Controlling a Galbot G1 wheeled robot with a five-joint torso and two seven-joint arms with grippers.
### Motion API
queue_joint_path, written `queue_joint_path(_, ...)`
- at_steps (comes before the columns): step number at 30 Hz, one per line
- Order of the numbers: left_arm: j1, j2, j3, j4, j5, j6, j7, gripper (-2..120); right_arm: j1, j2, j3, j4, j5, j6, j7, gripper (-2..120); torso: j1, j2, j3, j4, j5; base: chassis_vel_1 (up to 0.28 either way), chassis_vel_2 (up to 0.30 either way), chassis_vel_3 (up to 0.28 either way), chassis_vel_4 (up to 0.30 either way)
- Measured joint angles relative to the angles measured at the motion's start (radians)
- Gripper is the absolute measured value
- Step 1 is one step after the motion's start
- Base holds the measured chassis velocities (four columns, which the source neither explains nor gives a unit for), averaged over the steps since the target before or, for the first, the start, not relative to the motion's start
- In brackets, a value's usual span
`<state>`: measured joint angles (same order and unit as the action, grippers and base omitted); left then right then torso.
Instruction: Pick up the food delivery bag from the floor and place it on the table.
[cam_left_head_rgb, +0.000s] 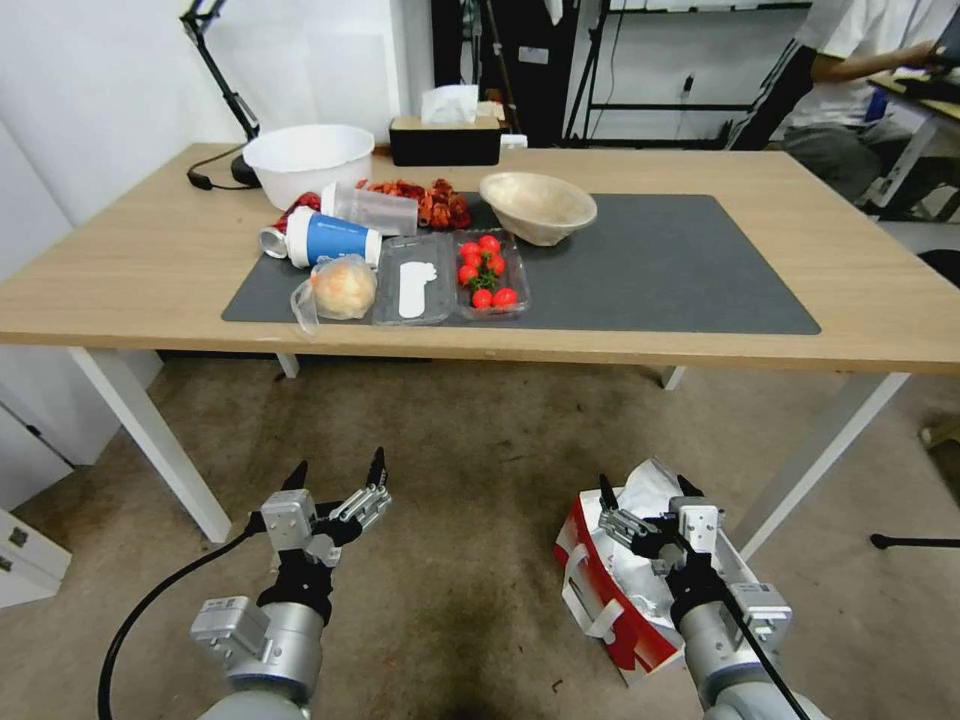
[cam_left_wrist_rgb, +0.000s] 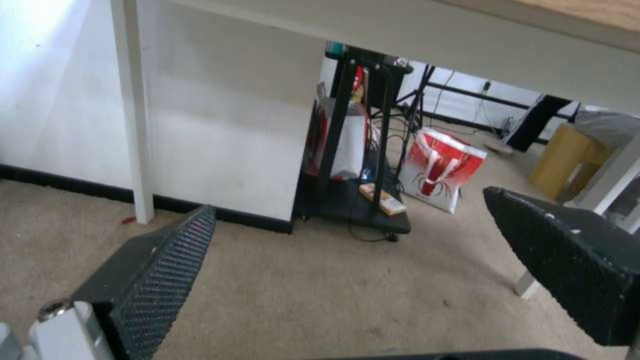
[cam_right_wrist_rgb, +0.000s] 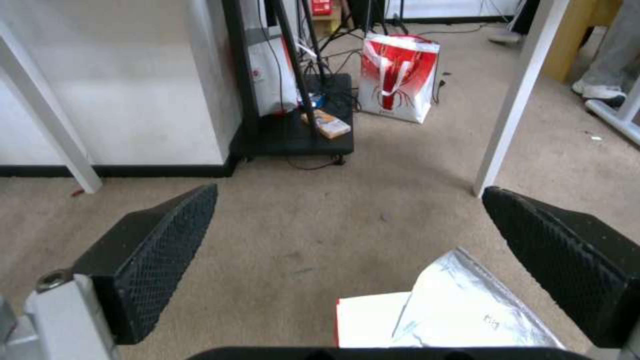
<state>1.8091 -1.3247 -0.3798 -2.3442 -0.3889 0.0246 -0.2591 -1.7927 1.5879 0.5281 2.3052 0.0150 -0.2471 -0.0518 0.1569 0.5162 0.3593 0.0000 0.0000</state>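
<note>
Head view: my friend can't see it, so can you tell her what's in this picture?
A boxy white food delivery bag with red sides and silver foil lining sits on worn beige carpet, with the robot's open right tool just above it. The open left tool hovers over bare carpet. Behind stands a long light-wood table holding bowls, cups and tomatoes.

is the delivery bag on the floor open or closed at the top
Open: the food delivery bag gapes on the floor, its silver foil lining sticking up under the open right claw.
</note>
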Motion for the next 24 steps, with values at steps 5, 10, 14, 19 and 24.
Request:
queue_joint_path(5, 0.000, 0.000, 0.000, 0.000, 0.000, 0.000, 0.001, 100, 0.002, 0.000, 0.000, 0.000, 0.001, -0.001, 0.000, 100, -0.008, -0.021, -0.013, 0.0000, 0.0000, 0.000, 0.000, 0.000, 0.000)
queue_joint_path(10, -0.001, -0.001, -0.001, 0.000, 0.000, -0.001, 0.003, 100, 0.004, 0.000, 0.001, -0.003, 0.001, -0.001, 0.000, 100, -0.016, -0.042, -0.026, 0.0000, 0.0000, 0.000, 0.000, 0.000, 0.000)
queue_joint_path(14, -0.002, 0.000, -0.001, 0.004, 0.000, -0.001, 0.003, 100, 0.005, 0.000, 0.001, -0.003, 0.001, -0.002, 0.000, 100, -0.022, -0.059, -0.037, 0.0000, 0.0000, 0.000, 0.000, 0.000, 0.000)
queue_joint_path(19, -0.003, 0.001, -0.001, 0.006, 0.000, -0.003, 0.003, 100, 0.005, 0.000, 0.003, -0.006, 0.001, -0.002, 0.000, 100, -0.029, -0.080, -0.051, 0.0000, 0.0000, 0.000, 0.000, 0.000, 0.000)
queue_joint_path(24, -0.003, 0.001, -0.002, 0.007, -0.001, -0.005, 0.004, 100, 0.005, 0.000, 0.003, -0.007, 0.001, -0.002, 0.000, 100, -0.035, -0.097, -0.062, 0.0000, 0.0000, 0.000, 0.000, 0.000, 0.000)
